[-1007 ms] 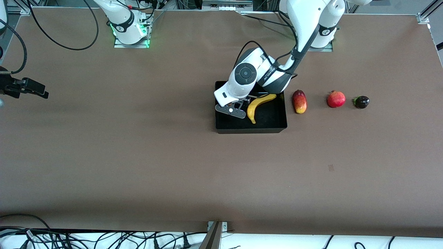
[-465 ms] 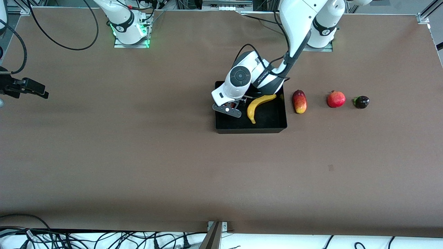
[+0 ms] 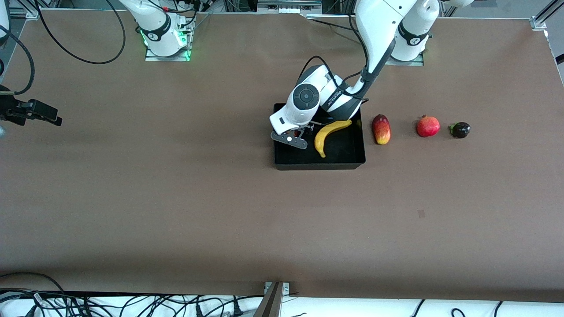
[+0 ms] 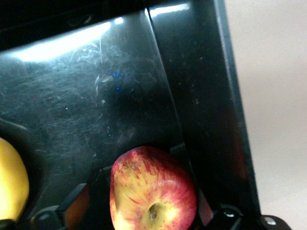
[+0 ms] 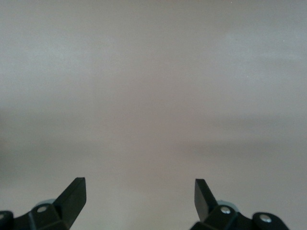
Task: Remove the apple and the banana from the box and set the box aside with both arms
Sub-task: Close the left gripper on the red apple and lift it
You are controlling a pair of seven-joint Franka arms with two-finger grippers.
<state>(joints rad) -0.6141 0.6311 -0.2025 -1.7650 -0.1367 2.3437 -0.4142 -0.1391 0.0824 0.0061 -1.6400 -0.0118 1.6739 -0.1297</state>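
The black box (image 3: 319, 165) stands mid-table with the yellow banana (image 3: 328, 134) lying in it. My left gripper (image 3: 296, 134) is down inside the box at its end toward the right arm, beside the banana. In the left wrist view the red-yellow apple (image 4: 153, 191) sits on the box floor (image 4: 96, 96) next to the box wall (image 4: 206, 96), between my open fingers (image 4: 74, 203), with a gap on one side. The banana's edge (image 4: 9, 187) shows there too. My right gripper (image 3: 56, 119) waits open and empty over bare table at the right arm's end; its open jaws also show in the right wrist view (image 5: 140, 196).
Three other fruits lie in a row beside the box toward the left arm's end: an oblong red-yellow fruit (image 3: 381, 129), a round red crowned fruit (image 3: 428, 126) and a small dark purple fruit (image 3: 460, 130).
My left gripper shifted slightly toward the box's wall at the right arm's end a second ago, then held still. The right arm has not moved.
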